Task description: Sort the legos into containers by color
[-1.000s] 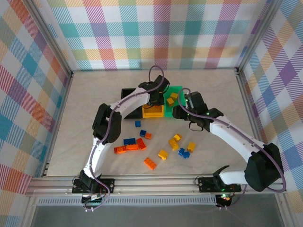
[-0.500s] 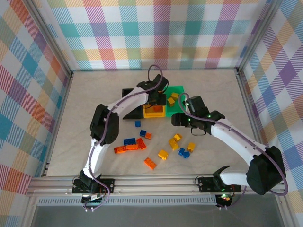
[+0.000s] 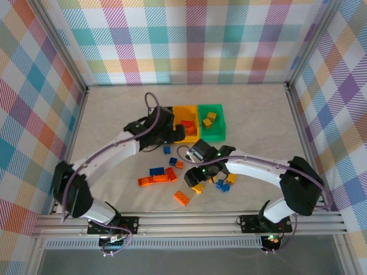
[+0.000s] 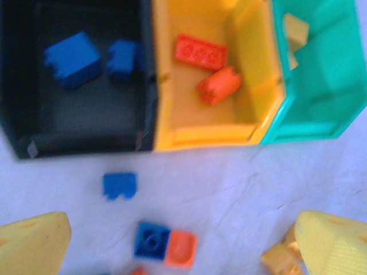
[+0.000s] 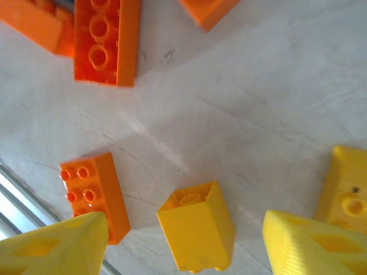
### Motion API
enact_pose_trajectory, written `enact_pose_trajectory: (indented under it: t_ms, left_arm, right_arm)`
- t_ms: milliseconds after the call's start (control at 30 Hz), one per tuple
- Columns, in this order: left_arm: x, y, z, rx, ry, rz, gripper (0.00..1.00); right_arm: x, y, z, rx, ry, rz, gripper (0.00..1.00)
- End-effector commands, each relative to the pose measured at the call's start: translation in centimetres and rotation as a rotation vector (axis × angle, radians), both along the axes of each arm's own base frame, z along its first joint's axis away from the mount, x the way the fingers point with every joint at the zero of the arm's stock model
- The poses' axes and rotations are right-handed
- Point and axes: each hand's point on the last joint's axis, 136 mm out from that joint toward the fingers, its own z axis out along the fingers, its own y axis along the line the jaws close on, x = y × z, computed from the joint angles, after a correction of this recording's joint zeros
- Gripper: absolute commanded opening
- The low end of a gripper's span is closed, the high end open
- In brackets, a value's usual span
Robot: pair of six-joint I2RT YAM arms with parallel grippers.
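The containers stand in a row: a black bin (image 4: 74,132) with two blue legos, a yellow-orange bin (image 3: 184,113) (image 4: 200,134) with two orange legos (image 4: 200,52), and a green bin (image 3: 211,136) (image 4: 321,114) with yellow legos (image 3: 209,118). My left gripper (image 3: 175,136) (image 4: 183,246) hangs open and empty just in front of the bins, above a joined blue-and-orange lego (image 4: 166,245). My right gripper (image 3: 196,182) (image 5: 183,243) is open low over the table, its fingers either side of a yellow lego (image 5: 196,235) (image 3: 197,187) without touching it.
Loose legos lie in front of the bins: a blue one (image 3: 167,150) (image 4: 119,185), a blue and orange cluster (image 3: 157,176), an orange brick (image 3: 182,198) (image 5: 94,195), and yellow (image 3: 231,178) and blue (image 3: 222,184) ones to the right. A metal rail (image 3: 189,220) runs along the near edge.
My left gripper opened and drew back from over the yellow-orange bin toward the near side. My right arm swung from the green bin down to the loose yellow lego.
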Motion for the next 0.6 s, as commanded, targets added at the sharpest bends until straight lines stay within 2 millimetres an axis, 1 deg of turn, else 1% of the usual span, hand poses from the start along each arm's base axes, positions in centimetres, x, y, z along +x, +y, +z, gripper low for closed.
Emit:
enact_pose_trajectory:
  t_ms: [0, 133, 200, 267, 400, 567]
  left_arm:
    - [-1.7, 3.8, -1.4, 0.006, 0.009, 0.101, 1.00]
    - [-3.8, 6.8, -2.6, -0.034, 0.016, 0.166, 1.00]
    - [-4.5, 7.6, -2.8, -0.056, 0.013, 0.183, 1.00]
    - [-4.9, 8.1, -2.8, -0.064, 0.009, 0.195, 1.00]
    - [-5.0, 8.6, -2.7, -0.065, 0.007, 0.208, 1.00]
    - [-5.1, 9.0, -2.4, -0.063, 0.006, 0.222, 1.00]
  right_arm:
    - [-0.5, 0.0, -0.7, -0.084, -0.020, 0.052, 0.72]
    - [-1.1, -0.7, -2.2, -0.164, -0.028, 0.065, 0.70]
    - [-1.4, -0.8, -2.6, -0.179, -0.020, 0.072, 0.68]
    - [-1.8, -0.8, -3.1, -0.191, -0.009, 0.078, 0.65]
    - [-2.3, -0.5, -3.8, -0.187, 0.011, 0.079, 0.55]
    - [-2.3, -0.1, -3.5, -0.157, 0.012, 0.068, 0.43]
